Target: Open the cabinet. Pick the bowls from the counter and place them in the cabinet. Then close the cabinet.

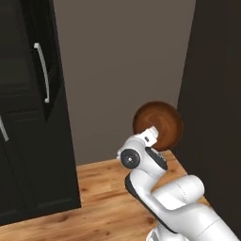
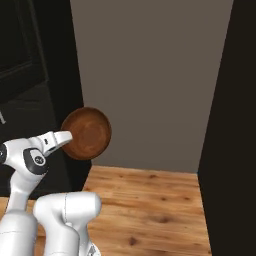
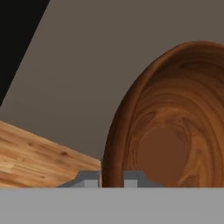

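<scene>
My gripper (image 3: 111,180) is shut on the rim of the glossy reddish-brown bowl (image 3: 175,131), one fingertip on each side of its wall. The bowl (image 1: 160,120) hangs in the air, tipped on its side, in front of the grey wall; its hollow side faces the right base camera (image 2: 90,131). The gripper (image 2: 67,137) meets the bowl at its left edge there. The black cabinet (image 1: 28,155) stands to the left, well apart from the bowl. A door with a long white handle (image 1: 42,70) looks swung outward, with a dark inside behind it.
A grey wall (image 1: 122,70) closes the back. A tall dark panel (image 1: 212,94) rises on the right, close to the bowl. Wood planks (image 2: 150,210) cover the ground below. A shorter white handle (image 1: 4,129) shows on a lower cabinet door.
</scene>
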